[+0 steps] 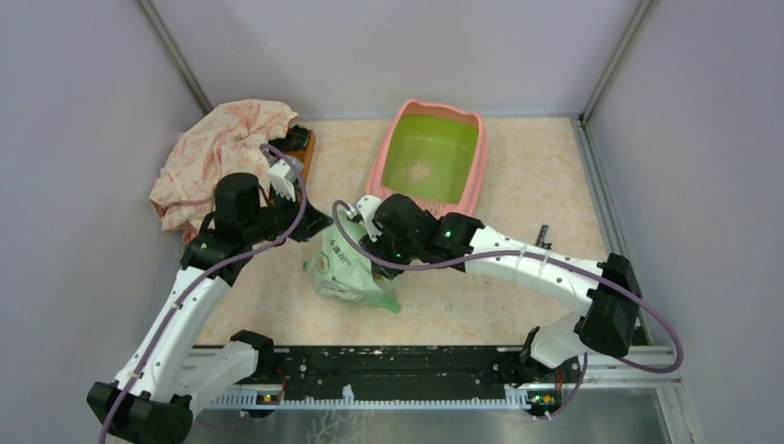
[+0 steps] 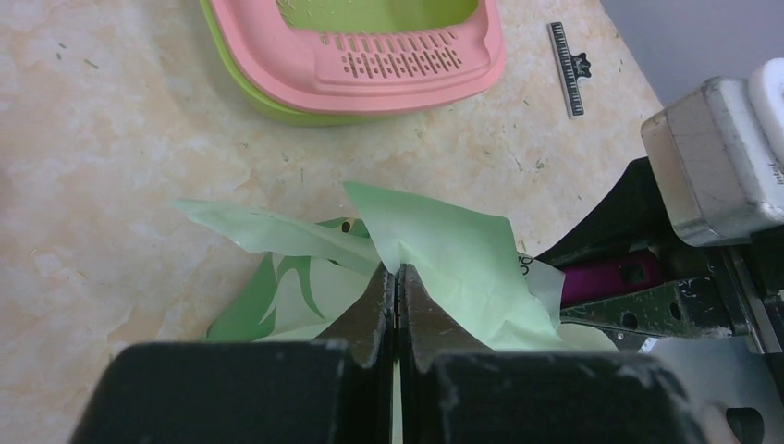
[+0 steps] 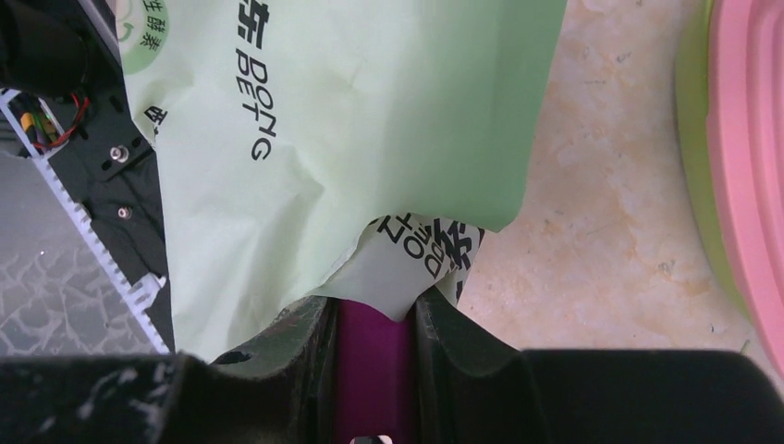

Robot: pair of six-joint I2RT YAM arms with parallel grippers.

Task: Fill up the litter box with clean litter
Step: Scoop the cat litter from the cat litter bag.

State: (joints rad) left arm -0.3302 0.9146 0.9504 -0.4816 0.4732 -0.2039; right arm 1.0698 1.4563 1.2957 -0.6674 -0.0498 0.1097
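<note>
— How did the left pincer (image 2: 396,275) stand?
— Pressed together on a torn flap of the light green bag (image 2: 453,254). The bag sat crumpled on the table (image 2: 111,139) between the two arms.
— And the right pincer (image 3: 374,310)?
— It pinched the handle of the magenta scoop (image 3: 373,365). The bag's paper hid the rest of the scoop, so I couldn't tell what it carried.
— What lay around them?
— A black ruler-like clip (image 2: 566,69) lay on the table to the right, apart from everything else. A pink-patterned cloth (image 1: 222,153) was heaped at the far left, covering part of a brown board (image 1: 307,148).
— Where was the litter box (image 1: 430,153)?
— At the far side of the table, just beyond the bag, with its slotted pink ledge facing the pincers.
— And the clean litter (image 1: 423,172)?
— A small pale patch on the box's green floor, well apart from either pincer.
</note>
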